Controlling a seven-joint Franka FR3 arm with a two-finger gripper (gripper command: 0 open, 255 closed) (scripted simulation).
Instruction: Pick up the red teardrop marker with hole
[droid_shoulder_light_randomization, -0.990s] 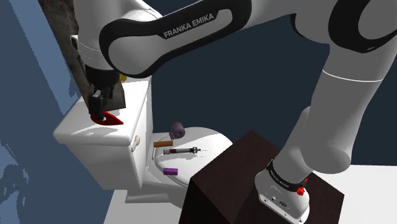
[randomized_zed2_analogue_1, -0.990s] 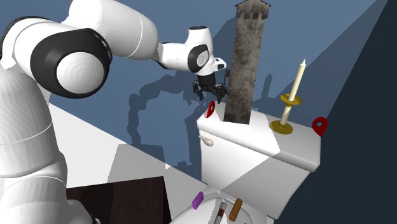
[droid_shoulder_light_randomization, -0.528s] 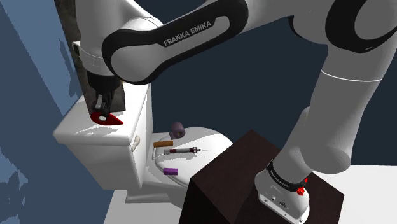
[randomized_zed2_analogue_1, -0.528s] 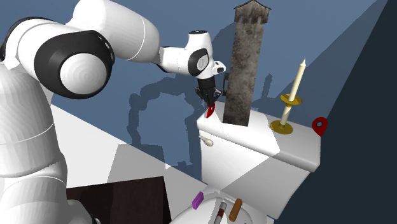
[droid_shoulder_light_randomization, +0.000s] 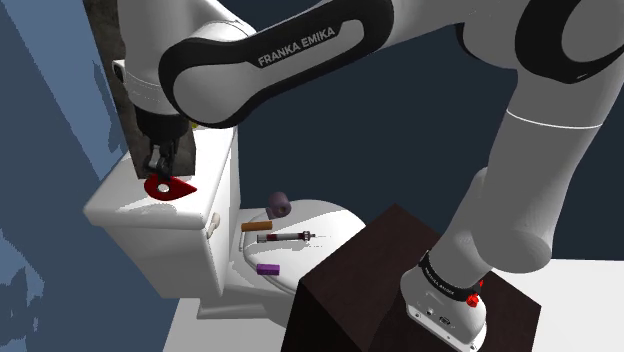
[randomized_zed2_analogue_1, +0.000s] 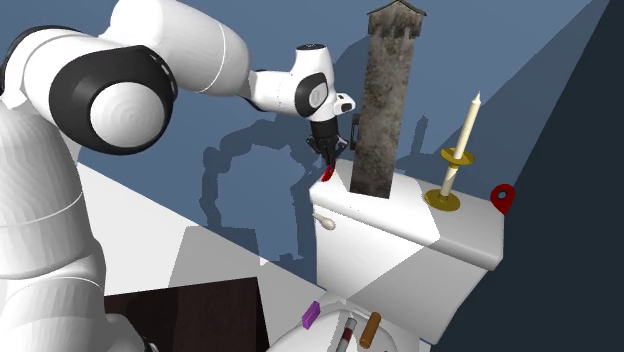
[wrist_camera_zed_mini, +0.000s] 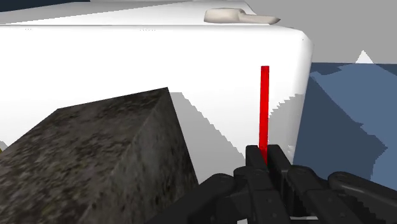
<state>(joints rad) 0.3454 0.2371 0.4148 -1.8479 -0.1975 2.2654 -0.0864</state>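
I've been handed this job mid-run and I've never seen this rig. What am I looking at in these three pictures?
It's one white robot arm with a black gripper. Two pictures come from cameras standing off the arm. The third looks along the gripper itself. The arm works over a white toilet tank bearing a dark stone tower and a candle, with a second marker at its edge. The gripper is shut on the red marker, which the wrist view shows edge-on.
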